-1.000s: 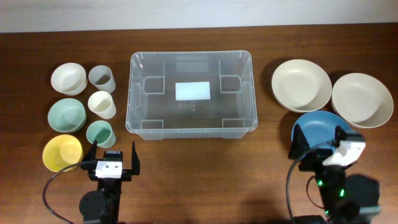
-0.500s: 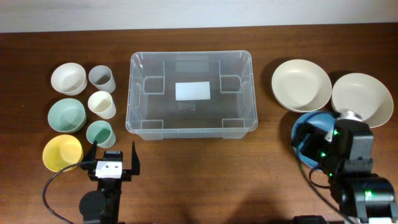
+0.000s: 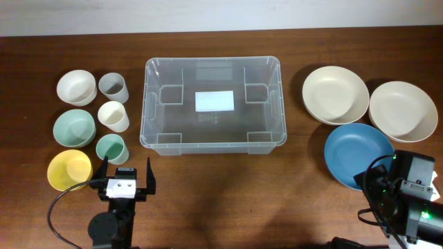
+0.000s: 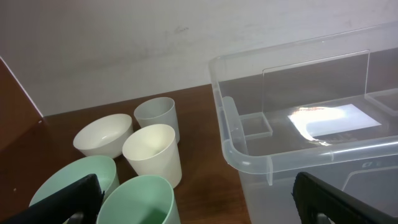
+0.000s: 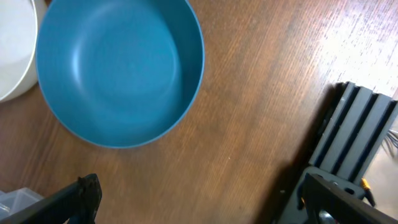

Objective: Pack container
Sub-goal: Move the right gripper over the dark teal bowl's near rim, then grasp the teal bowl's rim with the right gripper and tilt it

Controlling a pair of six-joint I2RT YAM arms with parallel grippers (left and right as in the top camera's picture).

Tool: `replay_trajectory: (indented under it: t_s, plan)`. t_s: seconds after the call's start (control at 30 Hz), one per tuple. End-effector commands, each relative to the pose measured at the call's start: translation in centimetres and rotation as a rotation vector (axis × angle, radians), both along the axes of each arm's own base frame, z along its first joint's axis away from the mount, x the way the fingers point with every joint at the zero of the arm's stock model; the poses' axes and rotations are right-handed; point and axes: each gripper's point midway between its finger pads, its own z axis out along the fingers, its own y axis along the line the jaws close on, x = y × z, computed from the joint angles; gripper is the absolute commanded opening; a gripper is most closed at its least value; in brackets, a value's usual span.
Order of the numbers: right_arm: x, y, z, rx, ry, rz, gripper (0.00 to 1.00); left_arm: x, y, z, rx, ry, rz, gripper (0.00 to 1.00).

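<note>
Looking at the empty container (image 3: 212, 144) centred on the worktop (image 3: 221, 200), I judge it light, stiff and slippery, best pinched at the rim. My left pincer (image 3: 126, 169) and right pincer (image 5: 199, 202) both hang released, grasping nothing.

Large clear plastic container (image 3: 213, 103), rectangular with rounded corners and a raised rim, upright and open-topped on the wooden table, lying centre toward the far edge, long side left to right, white label on its bottom, nothing inside
</note>
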Motion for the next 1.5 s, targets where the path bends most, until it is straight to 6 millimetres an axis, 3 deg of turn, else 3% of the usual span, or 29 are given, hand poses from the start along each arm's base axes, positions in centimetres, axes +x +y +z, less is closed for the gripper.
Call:
replay_trajectory:
  t_s: [0.0,0.23,0.83,1.13,1.47]
  plan:
    - [0.0,-0.1,-1.6,0.011,0.005,-0.027,0.99,0.0,0.2,-0.1,-0.009,-0.001,0.009,1.00]
    - [1.5,-0.6,-4.9,-0.002,-0.026,-0.021,0.99,0.0,0.2,-0.1,-0.009,-0.001,0.009,1.00]
    - [3.7,-4.9,-8.7,0.025,-0.061,-0.181,0.99,0.0,0.2,-0.1,-0.009,-0.001,0.009,1.00]
    - [6.4,-4.9,-11.7,0.110,-0.039,-0.135,0.99,0.0,0.2,-0.1,-0.009,0.000,0.009,1.00]
    - [6.2,-4.8,-14.3,0.154,0.044,-0.140,0.99,0.0,0.2,-0.1,-0.009,-0.001,0.009,1.00]
